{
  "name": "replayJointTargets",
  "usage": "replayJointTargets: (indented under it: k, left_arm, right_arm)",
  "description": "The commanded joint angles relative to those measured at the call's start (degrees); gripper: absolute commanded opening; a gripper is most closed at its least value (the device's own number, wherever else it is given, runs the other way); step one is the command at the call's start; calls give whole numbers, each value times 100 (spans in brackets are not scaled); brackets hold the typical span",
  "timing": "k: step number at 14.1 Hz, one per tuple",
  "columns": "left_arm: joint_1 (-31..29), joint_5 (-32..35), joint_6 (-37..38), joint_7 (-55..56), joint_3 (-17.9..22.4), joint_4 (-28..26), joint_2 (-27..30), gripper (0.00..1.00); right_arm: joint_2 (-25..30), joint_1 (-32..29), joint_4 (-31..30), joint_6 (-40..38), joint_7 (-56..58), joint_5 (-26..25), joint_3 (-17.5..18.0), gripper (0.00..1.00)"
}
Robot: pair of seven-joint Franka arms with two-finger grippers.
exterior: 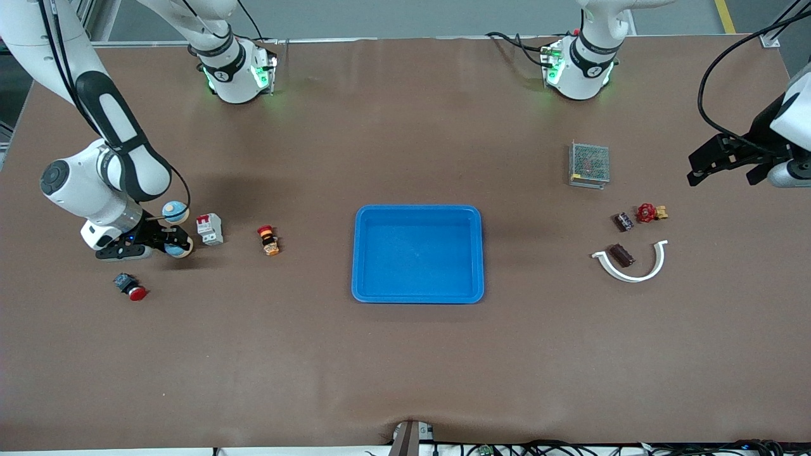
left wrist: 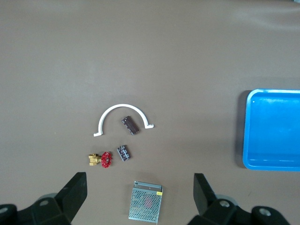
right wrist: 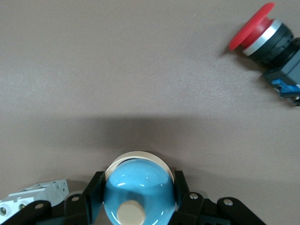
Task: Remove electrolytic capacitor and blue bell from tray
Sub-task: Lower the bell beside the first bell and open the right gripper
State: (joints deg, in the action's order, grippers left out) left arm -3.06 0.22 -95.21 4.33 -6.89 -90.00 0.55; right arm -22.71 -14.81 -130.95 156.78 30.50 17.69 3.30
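Note:
My right gripper (exterior: 172, 230) is shut on the blue bell (exterior: 175, 211), a shiny dome with a cream button, low over the table at the right arm's end. In the right wrist view the bell (right wrist: 136, 190) fills the space between the fingers. Two small dark capacitor-like parts lie toward the left arm's end: one (exterior: 623, 221) beside a red valve, the other (exterior: 621, 254) inside a white arc. Both show in the left wrist view, one (left wrist: 123, 153) by the valve and one (left wrist: 130, 125) in the arc. My left gripper (exterior: 725, 171) is open and empty, up in the air over the left arm's end.
A blue tray (exterior: 418, 294) sits mid-table. A white breaker (exterior: 209, 228), an orange push button (exterior: 268, 240) and a red mushroom button (exterior: 131, 286) lie near the bell. A mesh metal box (exterior: 589, 163), the red valve (exterior: 649, 213) and the white arc (exterior: 659, 263) lie by the dark parts.

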Motion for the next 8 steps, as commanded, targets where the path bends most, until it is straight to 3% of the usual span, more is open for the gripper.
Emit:
replayJointTargets:
  k: [1, 8]
  left_arm:
    - [7, 109, 230, 41, -5, 176, -20, 100]
    - [7, 127, 240, 41, -5, 167, -46, 100]
  right_arm:
    - [21, -57, -45, 81, 176, 191, 83, 0]
    - [-14, -66, -36, 107, 167, 191, 83, 0]
